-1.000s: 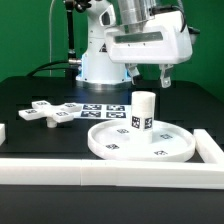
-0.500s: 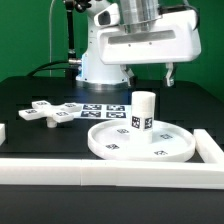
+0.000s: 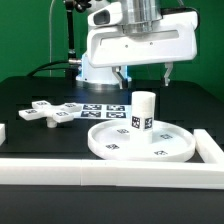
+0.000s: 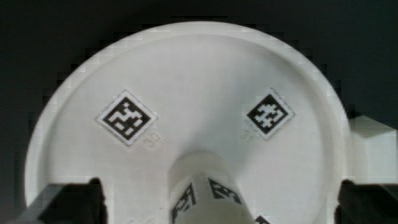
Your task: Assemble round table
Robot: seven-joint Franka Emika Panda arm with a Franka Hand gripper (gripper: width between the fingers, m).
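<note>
The large round rimmed disc (image 3: 140, 143) lies flat on the black table. The short thick cylinder (image 3: 143, 110) stands upright on it, a little behind the middle. The cross-shaped piece (image 3: 52, 112) lies on the table at the exterior view's left. My gripper (image 3: 143, 75) hangs just above the cylinder, open and empty, one finger either side of the cylinder's top and apart from it. In the wrist view the disc (image 4: 196, 90) fills the picture, the cylinder (image 4: 222, 195) rises between my dark fingertips (image 4: 63, 205), and the gripper (image 4: 214, 208) is open around it.
The marker board (image 3: 100, 109) lies behind the disc by the robot's base (image 3: 100, 65). White border rails run along the front (image 3: 110, 172), the right (image 3: 210, 148) and the left (image 3: 3, 132) of the table.
The hand has shifted toward the exterior view's left and turned square to the camera. It now sits centred over the cylinder. The parts have not moved.
</note>
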